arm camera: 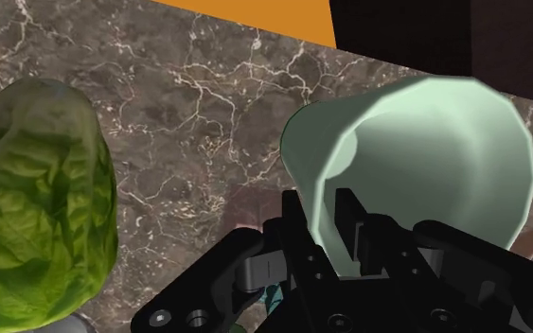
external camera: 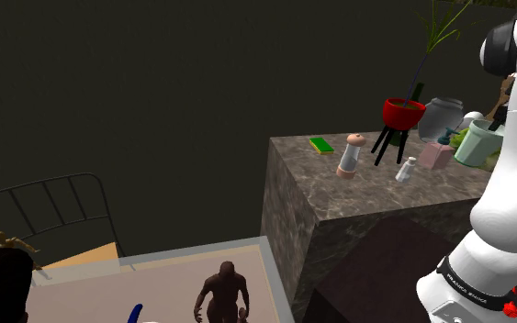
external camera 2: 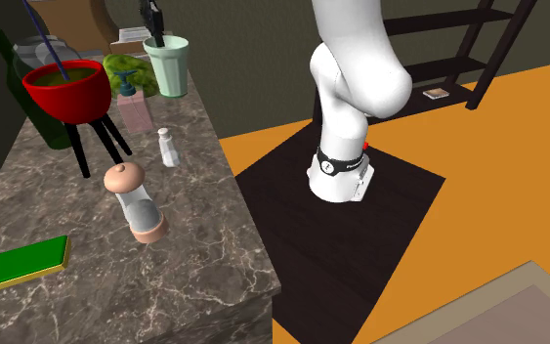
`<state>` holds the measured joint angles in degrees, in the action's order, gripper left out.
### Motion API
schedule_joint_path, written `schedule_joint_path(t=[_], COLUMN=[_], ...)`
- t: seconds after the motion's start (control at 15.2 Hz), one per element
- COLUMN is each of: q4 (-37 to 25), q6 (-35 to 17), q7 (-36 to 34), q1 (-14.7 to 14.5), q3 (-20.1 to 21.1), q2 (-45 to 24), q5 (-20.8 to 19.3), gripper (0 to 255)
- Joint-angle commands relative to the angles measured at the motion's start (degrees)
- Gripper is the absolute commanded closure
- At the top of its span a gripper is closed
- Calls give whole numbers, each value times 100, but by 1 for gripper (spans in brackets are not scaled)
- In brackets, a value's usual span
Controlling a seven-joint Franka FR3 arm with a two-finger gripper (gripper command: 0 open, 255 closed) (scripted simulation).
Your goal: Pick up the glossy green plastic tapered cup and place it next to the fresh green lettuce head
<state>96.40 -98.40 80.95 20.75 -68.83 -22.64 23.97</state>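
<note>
1. My gripper [arm camera: 323,227]: clamped on the cup's wall, one finger [arm camera: 349,222] inside the rim and the other outside. In the shoulder view my own arm covers most of it.
2. Cup [external camera 2: 170,66]: pale green, tapered, upright at the far end of the marble counter [external camera 2: 204,215]. I cannot tell whether its base rests there.
3. Lettuce [external camera 2: 126,68]: at the cup's 9 o'clock in the second exterior view, just beside it. The wrist view shows bare marble between them and cuts the head off at the frame edge.
4. Red bowl [external camera 2: 65,88] on black legs: at the cup's 8 o'clock, hiding part of what stands behind it.
5. Shaker [external camera 2: 168,147]: at the cup's 6 o'clock.
</note>
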Motion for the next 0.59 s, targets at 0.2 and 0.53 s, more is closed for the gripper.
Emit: schedule_joint_path(t=[0.2,0.53], q4=[312,571], q6=[-340,-653], q7=[84,192], q1=[-7,44], q3=[67,177], q2=[-83,-210], q5=[104,249], gripper=[255,255])
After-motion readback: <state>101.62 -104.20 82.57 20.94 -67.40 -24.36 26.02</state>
